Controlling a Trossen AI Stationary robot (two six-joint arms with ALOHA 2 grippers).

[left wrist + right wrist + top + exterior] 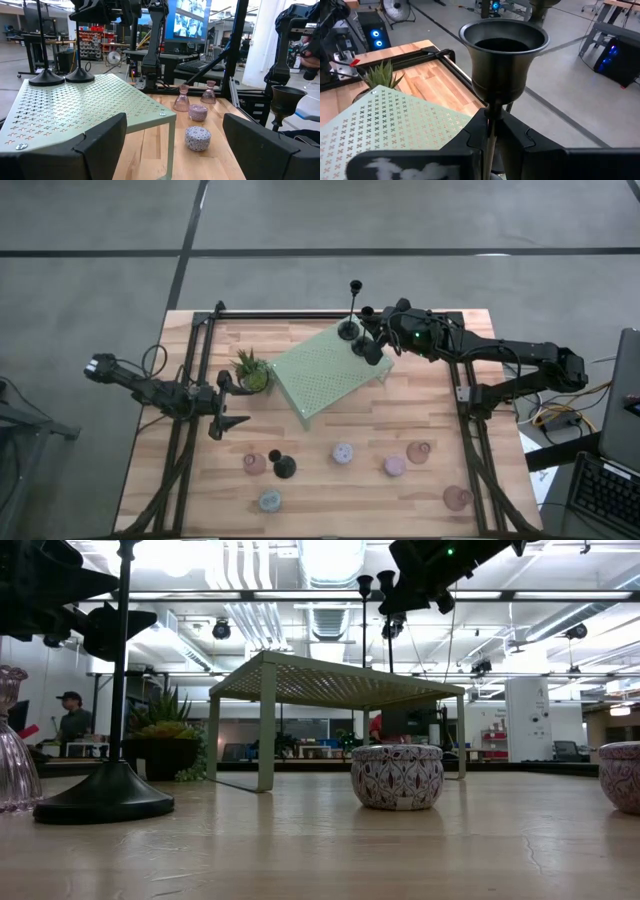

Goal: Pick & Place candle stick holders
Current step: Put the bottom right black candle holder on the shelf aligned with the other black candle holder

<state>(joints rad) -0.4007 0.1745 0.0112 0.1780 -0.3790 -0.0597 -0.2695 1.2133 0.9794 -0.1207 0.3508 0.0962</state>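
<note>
Black stick (112, 720) waits on the table (400, 420) with cups (419, 451) and pucks (343, 452); two sticks (352, 310) are on the stand (325, 375), one seemingly gripped by right fingers (374, 340). Left fingers (232, 402) gape, idle.

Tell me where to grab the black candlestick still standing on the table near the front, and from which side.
Grip the black candlestick on its slim upright stem, above the wide round base, coming in level from the side. The stem is the only narrow part; the base looks too broad and low. The left gripper is open and nearest, so approach from the plant side.
</note>
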